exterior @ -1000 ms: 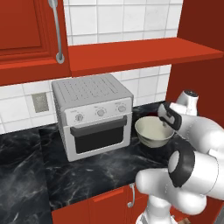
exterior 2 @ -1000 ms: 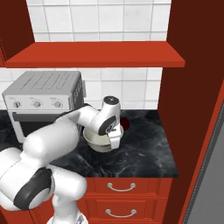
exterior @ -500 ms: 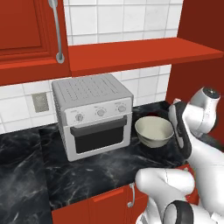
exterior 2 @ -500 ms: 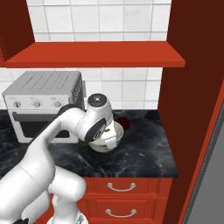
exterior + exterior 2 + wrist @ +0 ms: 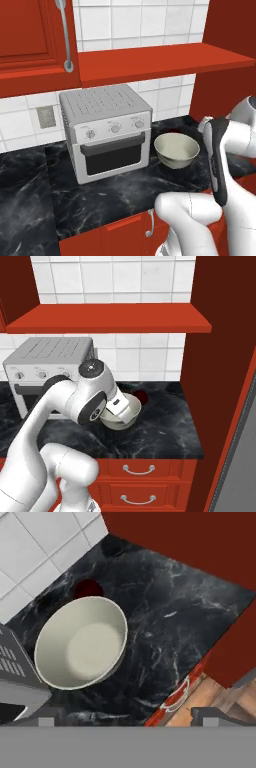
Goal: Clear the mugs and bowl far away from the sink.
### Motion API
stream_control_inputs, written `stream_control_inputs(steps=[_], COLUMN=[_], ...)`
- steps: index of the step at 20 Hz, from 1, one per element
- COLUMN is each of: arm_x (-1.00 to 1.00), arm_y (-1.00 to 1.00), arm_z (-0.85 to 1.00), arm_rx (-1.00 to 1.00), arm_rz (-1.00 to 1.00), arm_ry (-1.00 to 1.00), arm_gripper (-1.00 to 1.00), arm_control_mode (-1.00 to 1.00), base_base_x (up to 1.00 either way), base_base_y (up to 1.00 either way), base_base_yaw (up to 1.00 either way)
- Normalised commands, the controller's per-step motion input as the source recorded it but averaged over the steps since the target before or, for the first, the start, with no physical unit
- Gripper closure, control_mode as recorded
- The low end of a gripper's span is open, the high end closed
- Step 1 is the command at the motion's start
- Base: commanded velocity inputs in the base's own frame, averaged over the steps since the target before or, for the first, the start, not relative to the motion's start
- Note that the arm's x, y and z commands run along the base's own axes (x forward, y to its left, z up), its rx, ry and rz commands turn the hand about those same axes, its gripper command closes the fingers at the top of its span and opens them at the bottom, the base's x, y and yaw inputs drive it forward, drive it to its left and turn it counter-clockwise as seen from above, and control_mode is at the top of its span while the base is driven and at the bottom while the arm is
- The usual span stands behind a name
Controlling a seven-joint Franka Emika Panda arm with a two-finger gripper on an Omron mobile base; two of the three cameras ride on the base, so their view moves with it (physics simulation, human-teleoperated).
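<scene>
Since a second ago my arm has pulled back from the bowl [image 5: 176,150], which sits on the counter [image 5: 115,190] just beside the toaster oven [image 5: 107,130], in front of a dark red mug [image 5: 88,588]. The gripper is wide apart and holds nothing, so I judge the bowl is placed; the next move calls for driving to fetch any remaining mug.

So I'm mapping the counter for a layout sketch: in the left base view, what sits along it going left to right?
Wall outlet → toaster oven → bowl → robot arm.
</scene>
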Motion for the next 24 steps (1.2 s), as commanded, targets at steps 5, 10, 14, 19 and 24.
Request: stream_control_inputs(steps=[5, 10, 14, 19, 24], arm_x=[-0.33, -0.08, -0.29, -0.25, -0.20], arm_y=[0.01, 0.23, 0.13, 0.06, 0.40], arm_z=[0.05, 0.24, 0.39, 0.12, 0.00], arm_rx=[0.00, 0.00, -0.02, -0.06, -0.15], arm_rz=[0.48, 0.21, 0.05, 0.04, 0.01], arm_ry=[0.11, 0.12, 0.01, 0.02, 0.02], arm_gripper=[-1.00, -1.00, -1.00, -1.00, -1.00], arm_control_mode=[-1.00, -1.00, -1.00, -1.00, -1.00], base_base_x=[0.00, 0.00, 0.00, 0.00, 0.00], base_base_y=[0.00, 0.00, 0.00, 0.00, 0.00], base_base_yaw=[0.00, 0.00, 0.00, 0.00, 0.00])
